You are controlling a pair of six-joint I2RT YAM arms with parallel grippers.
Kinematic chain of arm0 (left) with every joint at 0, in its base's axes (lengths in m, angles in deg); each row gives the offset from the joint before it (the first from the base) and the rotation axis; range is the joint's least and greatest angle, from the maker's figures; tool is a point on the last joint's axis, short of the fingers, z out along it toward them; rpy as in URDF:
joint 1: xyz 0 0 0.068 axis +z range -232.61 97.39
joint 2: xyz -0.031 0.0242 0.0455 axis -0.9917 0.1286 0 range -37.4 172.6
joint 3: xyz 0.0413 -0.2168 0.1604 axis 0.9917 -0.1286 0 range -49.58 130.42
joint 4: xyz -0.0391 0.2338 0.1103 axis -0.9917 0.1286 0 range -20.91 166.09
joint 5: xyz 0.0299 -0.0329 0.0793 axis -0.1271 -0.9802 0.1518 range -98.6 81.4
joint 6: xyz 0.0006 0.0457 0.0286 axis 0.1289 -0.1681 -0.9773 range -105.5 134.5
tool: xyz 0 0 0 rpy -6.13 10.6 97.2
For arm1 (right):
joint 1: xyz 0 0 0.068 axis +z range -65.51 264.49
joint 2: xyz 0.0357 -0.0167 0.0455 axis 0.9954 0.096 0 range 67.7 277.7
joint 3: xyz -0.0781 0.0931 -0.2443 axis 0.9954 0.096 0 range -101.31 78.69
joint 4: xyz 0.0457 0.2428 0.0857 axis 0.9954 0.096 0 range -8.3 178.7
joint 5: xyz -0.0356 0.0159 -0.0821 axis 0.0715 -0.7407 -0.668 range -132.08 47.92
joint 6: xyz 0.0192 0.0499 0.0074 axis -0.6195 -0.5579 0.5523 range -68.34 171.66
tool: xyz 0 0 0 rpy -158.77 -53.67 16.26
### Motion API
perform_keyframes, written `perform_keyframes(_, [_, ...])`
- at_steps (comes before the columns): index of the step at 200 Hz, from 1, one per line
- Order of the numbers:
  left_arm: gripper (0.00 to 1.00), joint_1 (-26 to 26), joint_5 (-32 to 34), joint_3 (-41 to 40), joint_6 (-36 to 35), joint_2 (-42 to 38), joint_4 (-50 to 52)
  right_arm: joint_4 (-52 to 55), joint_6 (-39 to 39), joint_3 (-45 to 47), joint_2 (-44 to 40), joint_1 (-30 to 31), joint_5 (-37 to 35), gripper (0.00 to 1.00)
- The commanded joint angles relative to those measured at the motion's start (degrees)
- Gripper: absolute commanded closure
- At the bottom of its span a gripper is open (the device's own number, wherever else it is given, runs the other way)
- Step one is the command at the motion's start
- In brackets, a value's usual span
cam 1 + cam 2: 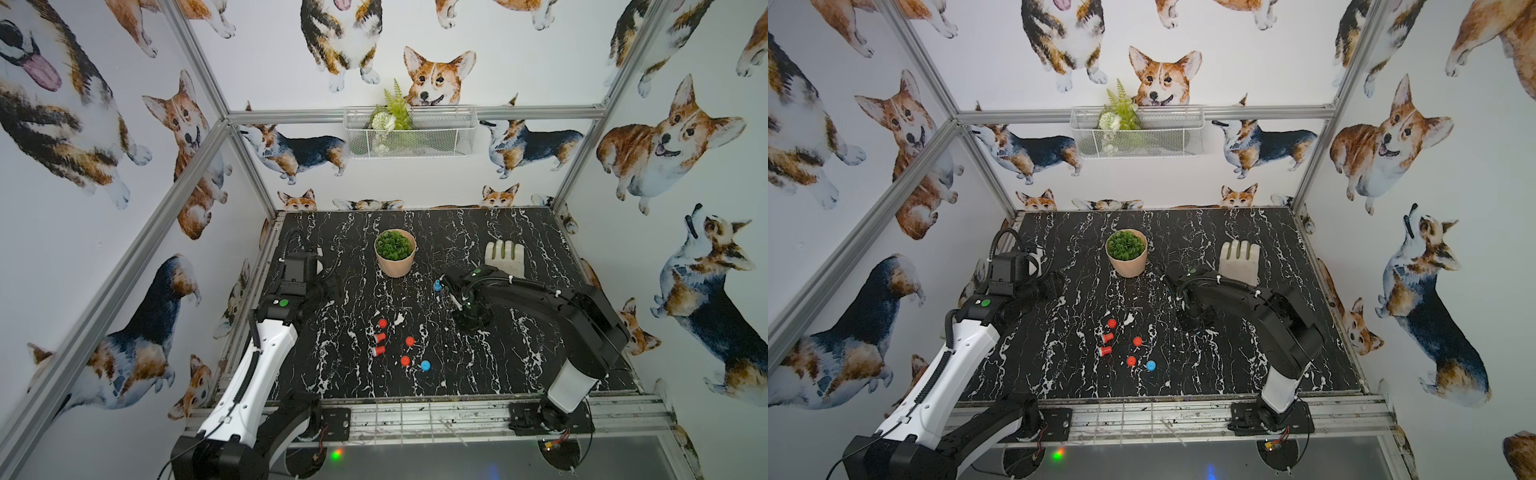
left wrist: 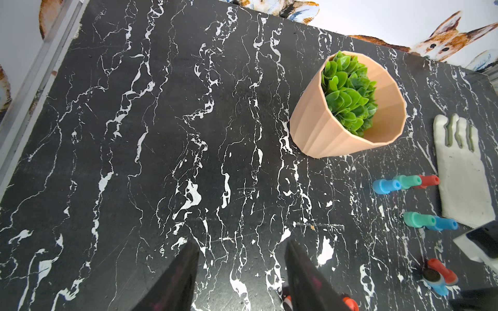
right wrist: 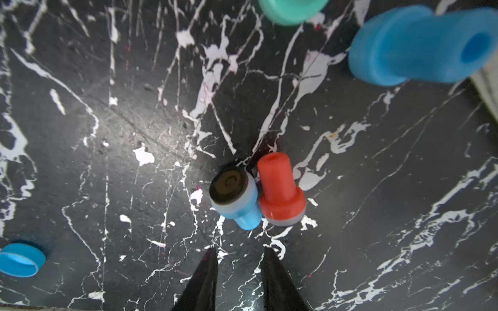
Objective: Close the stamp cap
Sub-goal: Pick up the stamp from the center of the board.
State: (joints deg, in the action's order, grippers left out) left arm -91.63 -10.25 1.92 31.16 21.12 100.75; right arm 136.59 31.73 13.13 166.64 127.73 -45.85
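Black marble-patterned table (image 1: pixel 478 232). At the back stands a potted plant (image 1: pixel 395 262), and well apart from it lies a white glove (image 1: pixel 505 257). Near the middle lie five small red stamp pieces (image 1: pixel 410 341), with a blue cap (image 1: pixel 425 365) just beside them. Nearer the glove, an uncapped blue stamp (image 3: pixel 234 199) lies touching a red stamp (image 3: pixel 280 188).

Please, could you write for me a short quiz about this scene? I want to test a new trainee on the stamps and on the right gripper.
1. True or false: a cap covers the ink pad of the blue stamp.
2. Which colour has the stamp lying right beside it? A green; B red; C yellow.
3. What does the right gripper hold?

Key:
1. False: the dark pad is bare, and the blue cap lies apart from it on the table.
2. B: the red stamp.
3. Nothing: its jaws stand apart with nothing between them.
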Motion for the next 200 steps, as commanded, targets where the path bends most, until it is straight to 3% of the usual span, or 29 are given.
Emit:
perform_keyframes(1, [0.44,0.1,-0.1,0.3,-0.8,0.0,-0.1,-3.8,-1.5,0.9,0.9,0.1,1.5,0.68])
perform_keyframes(92, [0.44,0.1,-0.1,0.3,-0.9,0.2,-0.1,-6.8,-1.7,3.1,3.1,0.2,1.1,0.68])
perform_keyframes(200, [0.44,0.1,-0.1,0.3,-0.9,0.4,-0.1,-13.5,-9.8,5.9,1.5,0.2,1.7,0.62])
